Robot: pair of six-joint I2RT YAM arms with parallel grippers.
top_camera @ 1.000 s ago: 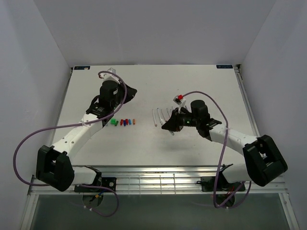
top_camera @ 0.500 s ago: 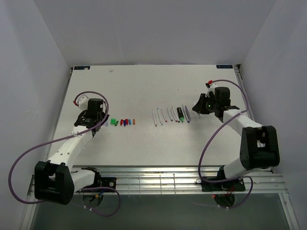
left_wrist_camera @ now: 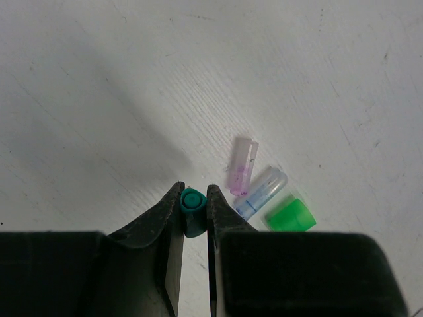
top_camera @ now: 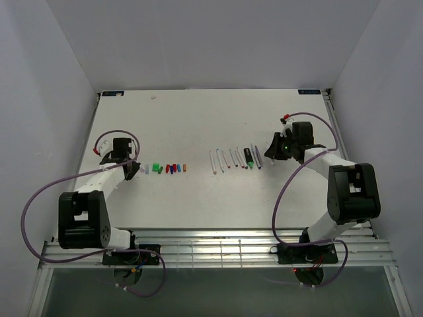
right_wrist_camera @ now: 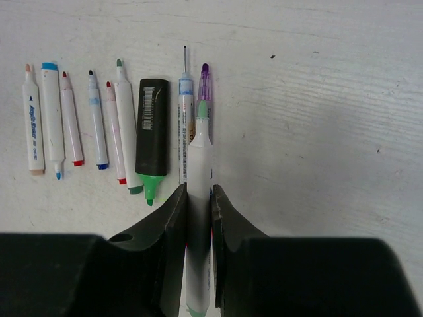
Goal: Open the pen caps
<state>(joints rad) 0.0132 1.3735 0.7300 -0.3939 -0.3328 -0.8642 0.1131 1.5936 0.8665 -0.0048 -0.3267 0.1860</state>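
– Teal plastic shows between the fingers of the left end effector (left_wrist_camera: 193, 206). It is clamped shut on a small teal cap (left_wrist_camera: 192, 200), low over the tabletop (left_wrist_camera: 99, 79). I cannot tell whether the cap touches the surface.

– What lies around it?

– Just to its right are a pink-tinted clear cap (left_wrist_camera: 242, 165) and a bluish clear cap (left_wrist_camera: 261, 191), side by side. A green cap (left_wrist_camera: 289, 216) sits next to the bluish one. From above, the other coloured caps (top_camera: 174, 169) run in a short row to the right of the green one.

– And the other arm?

– The right end effector (right_wrist_camera: 198, 198) is closed on the barrel of a white pen (right_wrist_camera: 199, 155) with a pale green tip. That tip overlaps the near end of a purple-tipped pen (right_wrist_camera: 204, 82). Close on the left is a needle-tipped pen (right_wrist_camera: 184, 112), then the black marker (right_wrist_camera: 151, 125) with its green tip bare. Beyond it six thin white pens (right_wrist_camera: 73, 119) lie parallel, tips exposed. All of this crowds the held pen's left side, while its right side is bare white surface.

– Edges?

– White walls (top_camera: 53, 99) shut in the tabletop on the left, right and far sides. The left arm works near the left edge and the right arm sits nearer the right one. A bare gap separates the caps from the pens, and the wide far half lies open. Purple cables (top_camera: 291, 191) loop from each arm down past the near edge.
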